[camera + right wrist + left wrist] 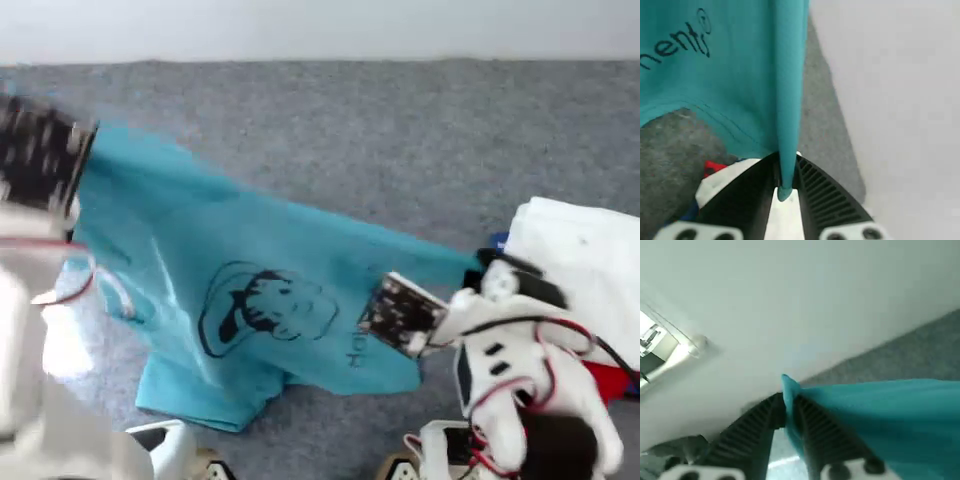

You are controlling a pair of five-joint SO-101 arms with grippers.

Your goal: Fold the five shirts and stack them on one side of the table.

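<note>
Closest in, the right arm [500, 350] stands at the near right end of the teal shirt [260, 290]. The right gripper [786, 160] has its fingers pressed together on a thin doubled edge of that shirt's hem. The shirt hangs stretched between the two arms above the gray table [400, 130], print facing up, its middle sagging and one loose flap drooping toward the near side. At the shirt's far left corner, the left gripper [787, 400] is likewise pinched tight on a small point of fabric. It is soft, light and limp cloth that will droop wherever it is unsupported and could slide out of a shallow pinch, so I judge hem and shoulder corners the best places to hold, with enough fabric between the fingers. Just beyond the shirt's right end lies a white folded pile [585, 260], with a red piece [610, 382] and a blue piece [497, 241] peeking out at its edges. Count: one teal shirt held up, one white pile, one red and one blue scrap that may be further shirts, though I cannot tell, and two arms.
</note>
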